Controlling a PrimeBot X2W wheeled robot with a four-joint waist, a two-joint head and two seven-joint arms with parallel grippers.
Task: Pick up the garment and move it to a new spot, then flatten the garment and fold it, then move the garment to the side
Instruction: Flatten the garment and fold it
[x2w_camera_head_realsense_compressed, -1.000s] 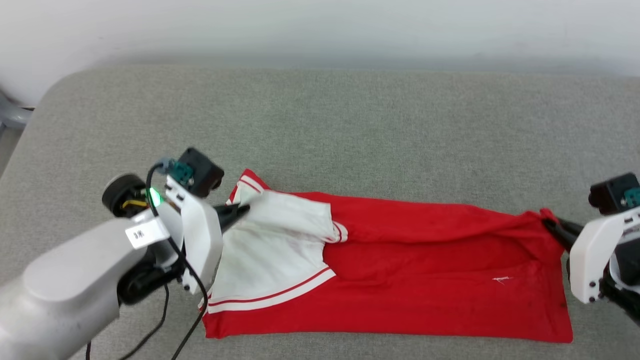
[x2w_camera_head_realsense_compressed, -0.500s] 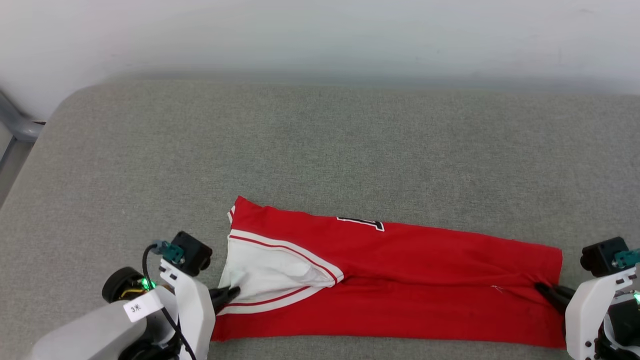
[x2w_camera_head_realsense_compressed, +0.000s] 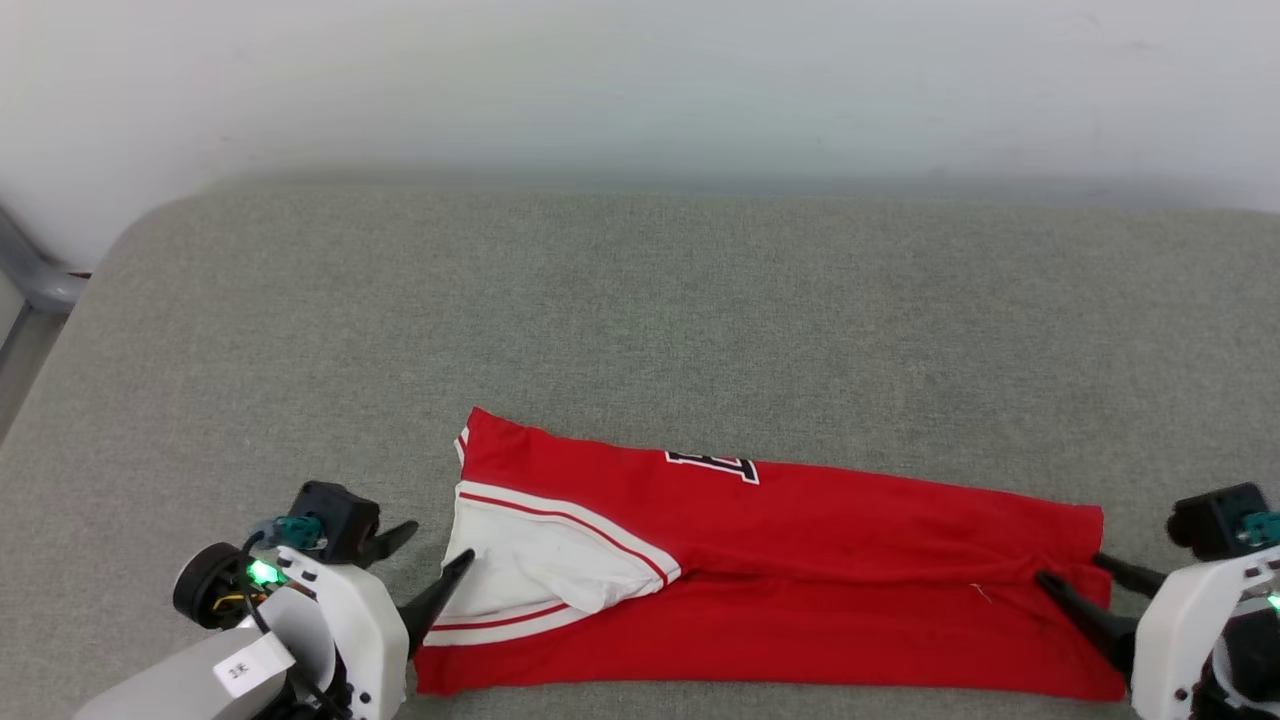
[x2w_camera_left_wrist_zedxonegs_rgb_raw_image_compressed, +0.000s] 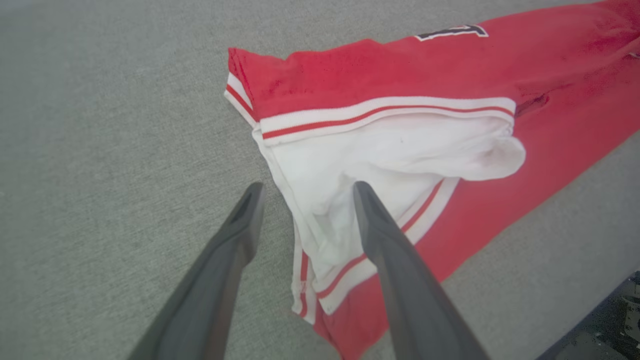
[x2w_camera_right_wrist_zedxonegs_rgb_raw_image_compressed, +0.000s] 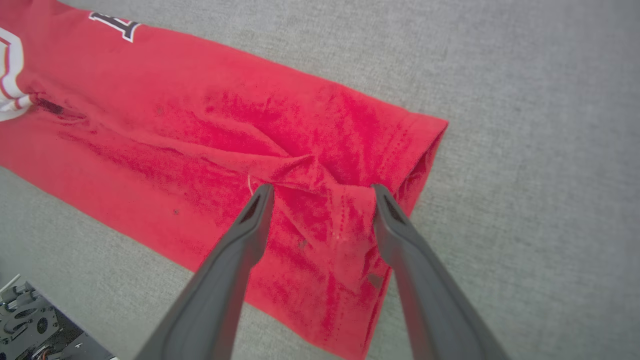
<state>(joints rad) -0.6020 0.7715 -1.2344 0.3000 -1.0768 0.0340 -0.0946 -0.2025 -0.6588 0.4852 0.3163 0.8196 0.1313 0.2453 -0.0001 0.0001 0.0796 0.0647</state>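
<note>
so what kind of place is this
Likely an indoor lab or test room: a wide grey cloth-covered bench against a bare white wall, with a single red shirt laid out on it.

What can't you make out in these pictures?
Head view: the shirt folds over the lettering; a sliver shows.
Head view: the bottom corner cuts off the body of the right tool.
Right wrist view: grey clutter at the corner, cut off and blurred.

Grey fabric surface with a rounded corner.
White wall behind it; a grey metal bar beside its far left corner.
</note>
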